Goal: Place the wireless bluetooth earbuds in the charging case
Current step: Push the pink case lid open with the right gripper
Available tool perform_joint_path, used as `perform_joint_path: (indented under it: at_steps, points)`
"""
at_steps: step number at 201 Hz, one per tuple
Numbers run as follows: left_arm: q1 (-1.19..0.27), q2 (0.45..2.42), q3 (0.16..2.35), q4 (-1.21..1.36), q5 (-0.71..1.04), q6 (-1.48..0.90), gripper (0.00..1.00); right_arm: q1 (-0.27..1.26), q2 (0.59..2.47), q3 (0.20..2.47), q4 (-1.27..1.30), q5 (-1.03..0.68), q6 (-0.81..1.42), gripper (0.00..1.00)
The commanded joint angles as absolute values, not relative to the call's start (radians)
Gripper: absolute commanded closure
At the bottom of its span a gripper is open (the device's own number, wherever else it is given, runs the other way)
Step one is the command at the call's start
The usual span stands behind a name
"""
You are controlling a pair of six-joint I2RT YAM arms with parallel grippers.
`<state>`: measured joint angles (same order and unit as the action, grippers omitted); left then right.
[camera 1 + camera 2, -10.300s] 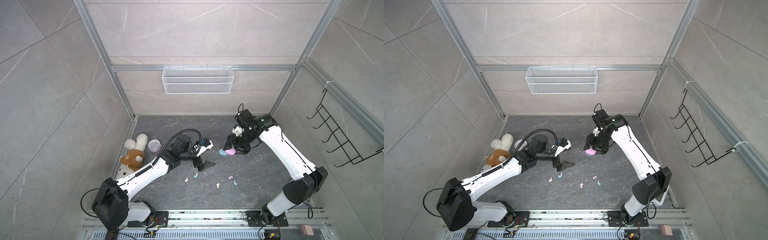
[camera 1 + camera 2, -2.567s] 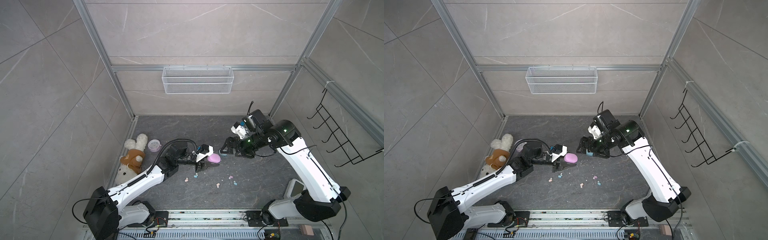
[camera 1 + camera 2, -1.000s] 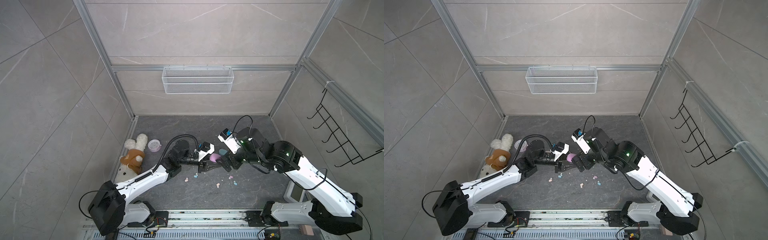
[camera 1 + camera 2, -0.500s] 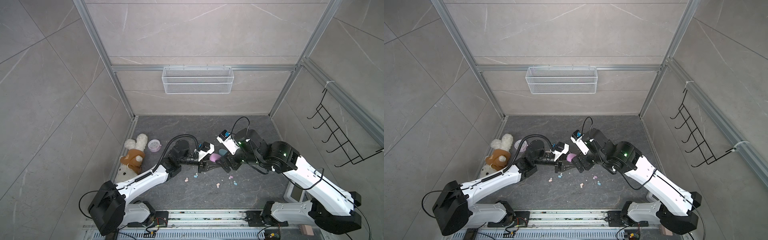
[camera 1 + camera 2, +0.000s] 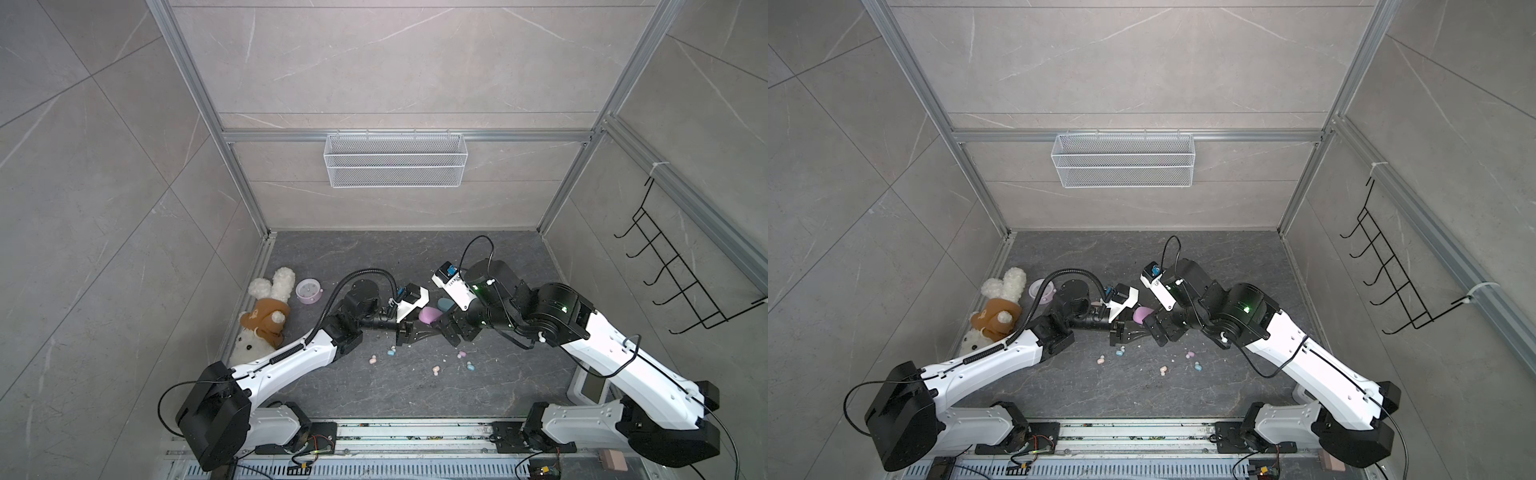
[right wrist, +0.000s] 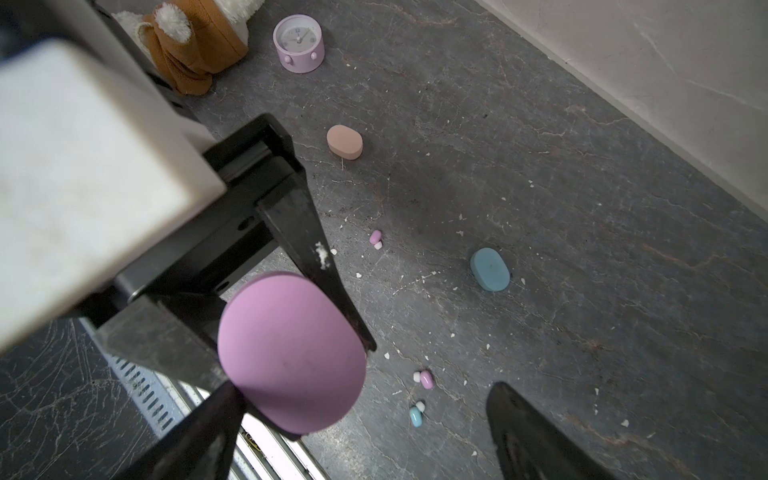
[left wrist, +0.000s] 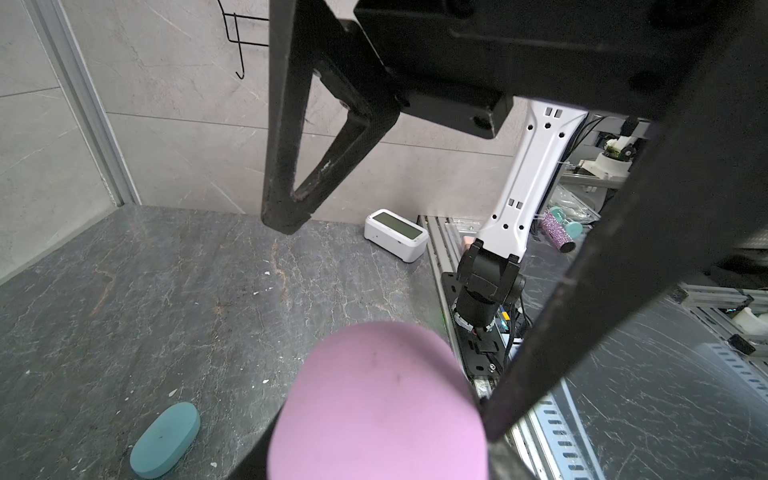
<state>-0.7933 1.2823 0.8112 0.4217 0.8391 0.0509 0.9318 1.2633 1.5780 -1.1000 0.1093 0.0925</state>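
My left gripper (image 5: 415,329) (image 7: 378,440) is shut on the lilac oval charging case (image 5: 429,314) (image 5: 1142,313) (image 7: 378,403) (image 6: 291,357), held closed above the floor. My right gripper (image 5: 446,328) (image 6: 361,449) faces it, open, one finger on each side of the case's free end; I cannot tell whether they touch. Several earbuds lie loose on the dark floor: peach (image 5: 372,360), blue (image 5: 391,352), lilac (image 5: 461,354) (image 6: 425,379), peach (image 5: 435,369), blue (image 5: 470,366) (image 6: 415,415). Another lilac bud (image 6: 376,239) shows in the right wrist view.
A blue case (image 5: 445,304) (image 6: 489,269) lies closed just behind the grippers, a peach case (image 6: 344,142) further left. A lilac alarm clock (image 5: 308,290) and a plush rabbit (image 5: 266,316) sit by the left wall. A white device (image 7: 396,235) stands near the right arm's base.
Ten seconds ago my right gripper held the lilac case; my left holds it now. My right arm has since swung in to face it. Hardly anything moved in the last second.
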Motion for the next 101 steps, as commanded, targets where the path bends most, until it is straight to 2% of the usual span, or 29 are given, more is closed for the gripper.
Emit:
perform_joint_path:
  at_steps: [1,101]
  points:
    - [-0.805,1.244,0.836,0.45,0.868,0.073,0.75,0.931,1.269,1.573,-1.11,0.199,0.089,0.07]
    - [-0.815,1.226,0.834,0.444,0.872,0.087,0.76,0.931,1.278,1.644,-1.132,0.352,0.148,0.08]
